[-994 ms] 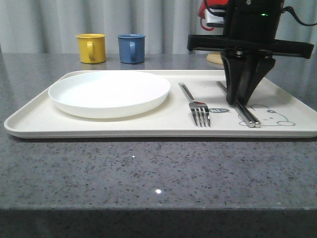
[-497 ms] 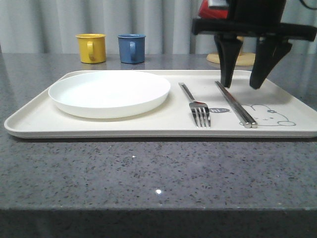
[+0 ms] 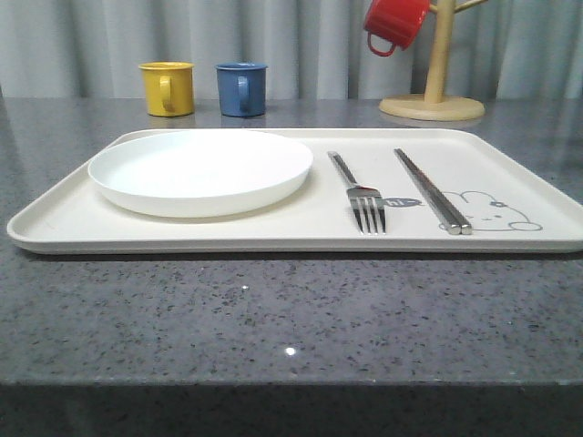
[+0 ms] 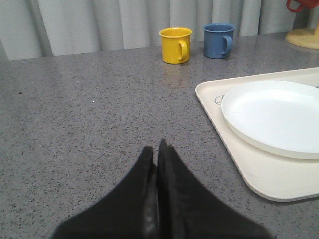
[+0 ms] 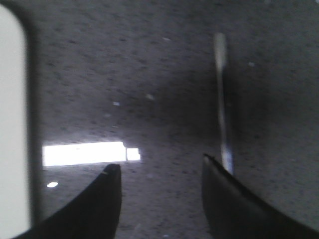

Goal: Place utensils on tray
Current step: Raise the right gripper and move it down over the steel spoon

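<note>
The cream tray [image 3: 301,233] lies across the table. On its right half the fork [image 3: 361,191] and the pair of chopsticks [image 3: 430,189] rest side by side, the chopstick tips beside the rabbit drawing. My left gripper [image 4: 157,147] is shut and holds nothing. It hovers over bare table beside the tray's corner [image 4: 259,177]. My right gripper [image 5: 160,162] is open and holds nothing, above grey table. A slim silver utensil [image 5: 221,94] lies on the table just beyond one finger, too blurred to name. The tray's rim [image 5: 10,99] shows to the side.
A round white plate [image 3: 200,171] takes up the tray's left half. A yellow mug [image 3: 168,88] and a blue mug [image 3: 242,88] stand behind the tray. A red mug [image 3: 394,23] hangs on a wooden stand [image 3: 435,86] at the back right.
My right gripper opened and let go of the chopsticks on the tray. It then rose and left the front view. The fork and the plate stayed put.
</note>
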`<state>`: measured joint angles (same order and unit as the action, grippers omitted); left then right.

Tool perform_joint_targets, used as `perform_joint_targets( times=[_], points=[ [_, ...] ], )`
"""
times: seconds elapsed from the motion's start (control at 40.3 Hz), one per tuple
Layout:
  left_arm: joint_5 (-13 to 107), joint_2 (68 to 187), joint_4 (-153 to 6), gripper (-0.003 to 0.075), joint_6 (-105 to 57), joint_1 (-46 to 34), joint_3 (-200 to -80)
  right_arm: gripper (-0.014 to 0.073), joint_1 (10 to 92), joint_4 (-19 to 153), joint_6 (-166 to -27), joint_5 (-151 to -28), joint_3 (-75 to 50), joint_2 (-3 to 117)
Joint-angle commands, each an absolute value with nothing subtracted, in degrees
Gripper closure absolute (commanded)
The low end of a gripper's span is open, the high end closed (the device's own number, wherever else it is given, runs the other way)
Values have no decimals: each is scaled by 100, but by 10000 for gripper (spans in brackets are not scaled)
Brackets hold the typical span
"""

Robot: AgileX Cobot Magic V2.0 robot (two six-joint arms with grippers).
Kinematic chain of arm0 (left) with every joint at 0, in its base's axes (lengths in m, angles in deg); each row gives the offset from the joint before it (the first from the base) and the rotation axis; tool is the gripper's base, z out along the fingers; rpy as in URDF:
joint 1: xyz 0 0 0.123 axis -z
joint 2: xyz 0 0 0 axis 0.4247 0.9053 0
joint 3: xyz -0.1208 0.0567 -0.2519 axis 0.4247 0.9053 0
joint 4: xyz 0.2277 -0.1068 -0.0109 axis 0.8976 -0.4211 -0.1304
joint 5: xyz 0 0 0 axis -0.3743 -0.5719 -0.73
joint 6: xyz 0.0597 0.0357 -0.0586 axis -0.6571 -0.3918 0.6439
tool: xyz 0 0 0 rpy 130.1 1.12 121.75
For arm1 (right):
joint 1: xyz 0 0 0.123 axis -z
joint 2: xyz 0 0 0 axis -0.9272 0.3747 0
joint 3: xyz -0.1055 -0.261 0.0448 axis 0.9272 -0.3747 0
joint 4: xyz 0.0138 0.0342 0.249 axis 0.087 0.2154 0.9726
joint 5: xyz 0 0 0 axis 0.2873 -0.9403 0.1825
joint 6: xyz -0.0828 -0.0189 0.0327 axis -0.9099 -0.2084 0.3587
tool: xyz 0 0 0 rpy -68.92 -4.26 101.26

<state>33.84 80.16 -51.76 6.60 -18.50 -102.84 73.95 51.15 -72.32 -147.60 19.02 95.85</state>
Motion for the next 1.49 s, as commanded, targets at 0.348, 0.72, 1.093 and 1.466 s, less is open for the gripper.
perform_joint_targets(
  times=[0.348, 0.72, 1.093, 1.466],
  points=[
    [3832, 8077, -5255, 738, 732, -1845, -10438, 192, 8090, 5061, -8156, -14923, 1974, 9928],
    [3832, 8077, -5255, 738, 732, -1845, -10438, 223, 8090, 5178, -8156, -14826, 1974, 10383],
    [3832, 8077, -5255, 738, 732, -1845, -10438, 555, 8084, 5211, -8151, -14887, 1974, 10430],
    [3832, 8077, -5255, 738, 732, -1845, -10438, 639, 8014, 5178, -7294, -15145, 1998, 9888]
  ],
)
